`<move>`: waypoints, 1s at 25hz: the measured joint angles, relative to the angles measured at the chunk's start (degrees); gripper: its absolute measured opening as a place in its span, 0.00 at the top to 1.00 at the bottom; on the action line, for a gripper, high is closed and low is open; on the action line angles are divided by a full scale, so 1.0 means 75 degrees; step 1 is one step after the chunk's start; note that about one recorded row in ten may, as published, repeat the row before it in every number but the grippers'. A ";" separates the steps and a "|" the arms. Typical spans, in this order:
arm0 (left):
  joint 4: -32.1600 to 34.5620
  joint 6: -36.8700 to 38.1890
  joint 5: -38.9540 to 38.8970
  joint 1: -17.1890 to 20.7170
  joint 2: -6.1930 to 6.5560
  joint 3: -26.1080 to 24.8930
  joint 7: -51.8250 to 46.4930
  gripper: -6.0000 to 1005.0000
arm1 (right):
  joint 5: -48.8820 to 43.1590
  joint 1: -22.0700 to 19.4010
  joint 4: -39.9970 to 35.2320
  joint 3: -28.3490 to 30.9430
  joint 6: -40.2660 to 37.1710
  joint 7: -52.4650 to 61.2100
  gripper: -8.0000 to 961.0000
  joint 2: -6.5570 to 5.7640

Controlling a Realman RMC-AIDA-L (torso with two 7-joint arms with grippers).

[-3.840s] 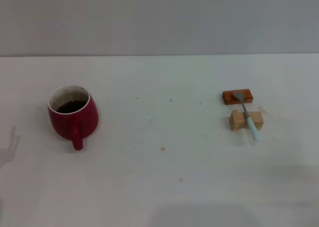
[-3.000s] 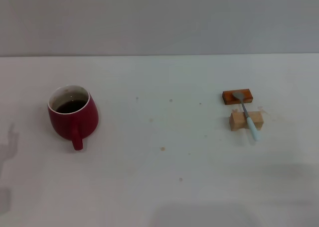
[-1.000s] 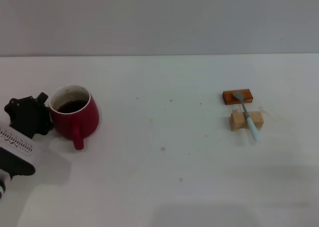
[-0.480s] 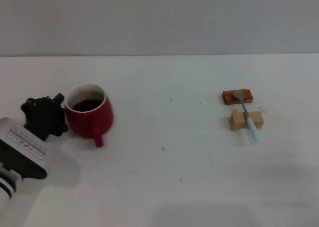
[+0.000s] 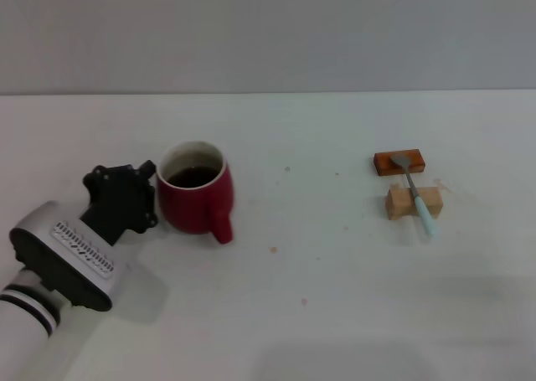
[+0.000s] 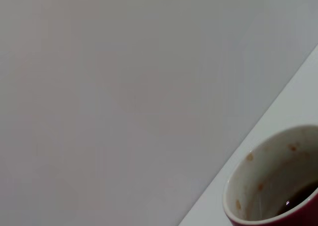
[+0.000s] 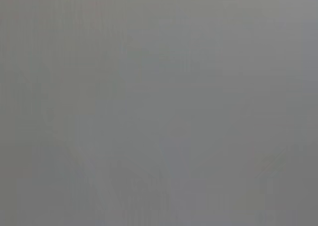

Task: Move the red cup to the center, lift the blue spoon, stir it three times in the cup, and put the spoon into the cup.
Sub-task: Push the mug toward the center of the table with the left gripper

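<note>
The left hand (image 5: 138, 198) presses against the left side of the red cup (image 5: 195, 198), its fingers closed; it looks to be pushing, not gripping. The cup stands upright on the white table (image 5: 276, 314), left of the middle, its handle pointing toward the robot and a little right, with dark liquid inside; the left wrist view shows its stained white inner wall (image 6: 271, 186). The step in hand seems to be the first one, bringing the cup to the center, and it is only partly done: the next move calls for more travel to the right without tipping or slopping. The blue spoon (image 5: 414, 193) lies well apart on the right, untouched, across a tan block (image 5: 412, 203), its bowl resting on an orange-brown block (image 5: 399, 162), long axis running away from the robot, handle nearest. The right hand is not in view.
</note>
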 joint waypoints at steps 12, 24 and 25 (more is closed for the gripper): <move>-0.0436 -0.0158 -0.0004 -0.0098 -0.0038 0.0531 -0.0004 0.97 | 0.0019 0.0014 0.0012 -0.0106 0.0004 0.0000 0.27 0.0000; -0.0857 -0.0229 -0.0001 -0.0109 -0.0046 0.0994 -0.0010 0.96 | 0.0012 0.0000 0.0012 -0.0105 0.0004 0.0000 0.27 0.0000; -0.0888 -0.0231 -0.0001 -0.0113 -0.0047 0.1025 -0.0012 0.96 | 0.0012 0.0000 0.0012 -0.0105 0.0003 0.0000 0.27 0.0000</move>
